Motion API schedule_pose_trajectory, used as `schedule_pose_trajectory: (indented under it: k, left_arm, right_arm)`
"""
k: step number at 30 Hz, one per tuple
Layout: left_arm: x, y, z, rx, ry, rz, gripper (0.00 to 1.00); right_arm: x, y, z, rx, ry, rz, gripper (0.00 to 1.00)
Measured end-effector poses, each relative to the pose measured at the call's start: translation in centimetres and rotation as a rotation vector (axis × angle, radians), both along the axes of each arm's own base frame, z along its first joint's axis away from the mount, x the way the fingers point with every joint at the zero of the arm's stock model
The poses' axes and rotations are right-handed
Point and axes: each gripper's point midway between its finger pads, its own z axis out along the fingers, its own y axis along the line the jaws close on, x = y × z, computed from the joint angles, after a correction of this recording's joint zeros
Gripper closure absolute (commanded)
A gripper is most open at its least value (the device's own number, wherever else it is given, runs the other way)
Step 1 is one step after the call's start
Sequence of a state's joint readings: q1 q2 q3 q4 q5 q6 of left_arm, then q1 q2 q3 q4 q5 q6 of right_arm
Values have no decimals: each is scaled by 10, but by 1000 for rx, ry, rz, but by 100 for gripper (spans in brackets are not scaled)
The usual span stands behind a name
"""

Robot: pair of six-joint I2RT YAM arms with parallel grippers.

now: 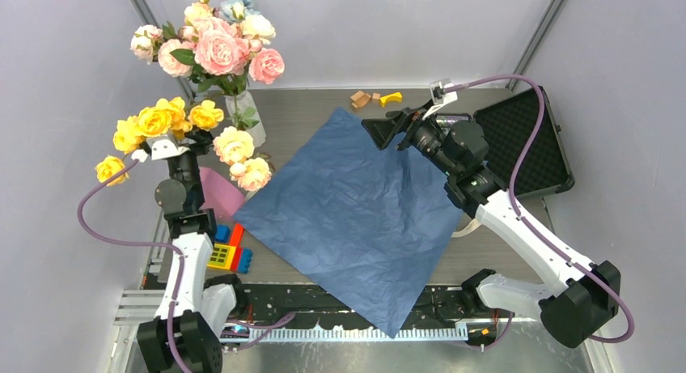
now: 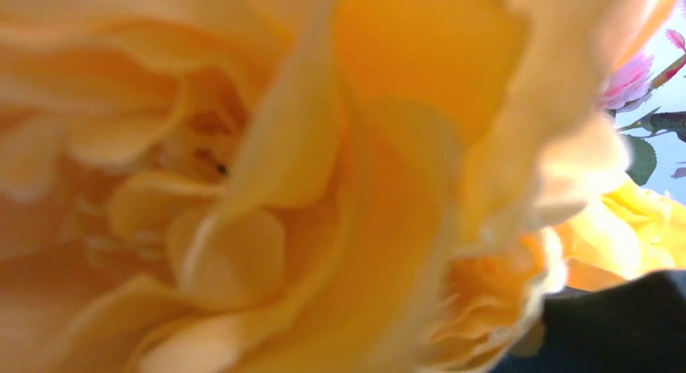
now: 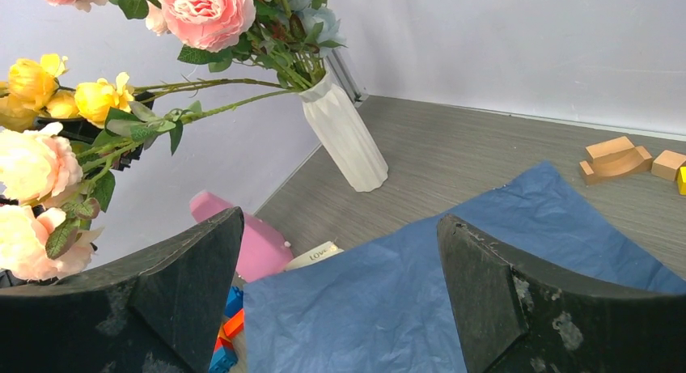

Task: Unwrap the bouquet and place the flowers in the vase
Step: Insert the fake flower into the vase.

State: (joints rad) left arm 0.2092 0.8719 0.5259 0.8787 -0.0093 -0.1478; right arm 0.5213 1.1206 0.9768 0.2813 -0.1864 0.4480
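Almost entirely, blurred flowers (image 2: 323,187) fill left wrist view.

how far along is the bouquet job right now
Done: the paper wrap is off and spread flat on the table. In hand: the flowers lean sideways, stems reaching the mouth of the vase; whether they are seated is unclear. Left: settling them upright. The right end effector is open, empty.

The flowers (image 1: 158,120) are yellow, with pink-and-cream ones among them. The paper wrap (image 1: 356,215) is dark blue, finely crinkled. The vase (image 3: 346,138) is white with vertical ribs. The cone block (image 1: 218,191) is pink.
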Motion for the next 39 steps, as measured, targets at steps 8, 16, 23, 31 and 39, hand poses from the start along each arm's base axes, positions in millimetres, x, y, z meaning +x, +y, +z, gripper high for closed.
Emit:
schedule_pose_trajectory:
  k: [8, 16, 23, 31, 39]
  left_arm:
    - [5, 0, -15, -14, 63, -8, 51]
    - [16, -8, -20, -20, 100, -64, 78]
    - [28, -15, -12, 5, 110, -113, 100]
    - [43, -26, -10, 41, 136, -184, 100]
    - [55, -32, -27, 35, 194, -227, 87]
  right_arm:
    - [-4, -2, 2, 5, -6, 0, 6]
    - [-4, -2, 1, 6, -2, 0, 6]
    - [-4, -2, 1, 5, -2, -1, 5]
    - [-3, -2, 0, 3, 1, -1, 5]
    - [-3, -2, 0, 3, 2, -1, 5]
